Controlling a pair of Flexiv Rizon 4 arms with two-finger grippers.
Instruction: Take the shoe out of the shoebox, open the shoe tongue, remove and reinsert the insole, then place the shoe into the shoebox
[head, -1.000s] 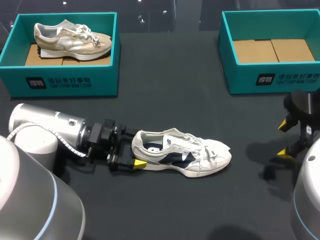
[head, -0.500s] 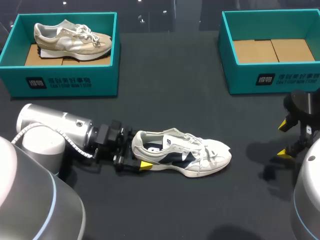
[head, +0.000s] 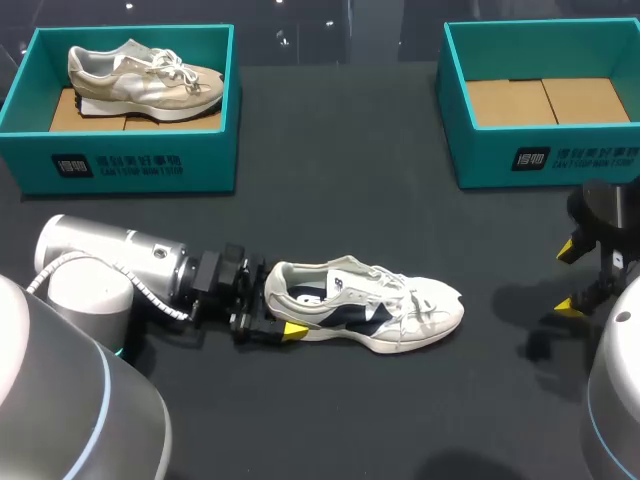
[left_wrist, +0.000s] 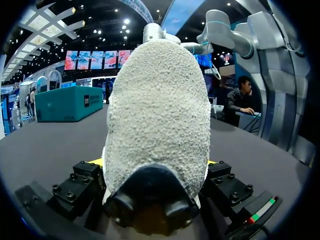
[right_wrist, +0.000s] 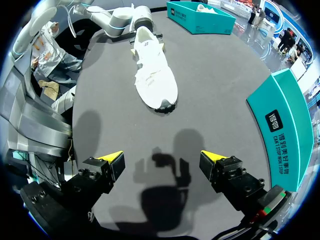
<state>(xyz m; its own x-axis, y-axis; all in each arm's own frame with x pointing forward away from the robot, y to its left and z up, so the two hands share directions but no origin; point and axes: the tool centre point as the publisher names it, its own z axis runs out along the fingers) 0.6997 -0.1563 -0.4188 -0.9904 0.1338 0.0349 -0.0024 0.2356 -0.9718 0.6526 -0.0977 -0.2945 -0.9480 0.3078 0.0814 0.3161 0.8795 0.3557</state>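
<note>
Left gripper (head: 276, 311) advanced around heel, shoe (head: 365, 305) toe pointing right

Left wrist view: shoe (left_wrist: 157, 115) heel fills it, toe and laces hidden behind it, left gripper (left_wrist: 154, 165) tips mostly covered. Head view: shoe blocks the far half of that gripper; right arm (head: 610, 380) and right box (head: 545, 160) run off the edge. Right wrist view: left box (right_wrist: 200, 17) contents too small to tell; right box cut by the rim.
</note>
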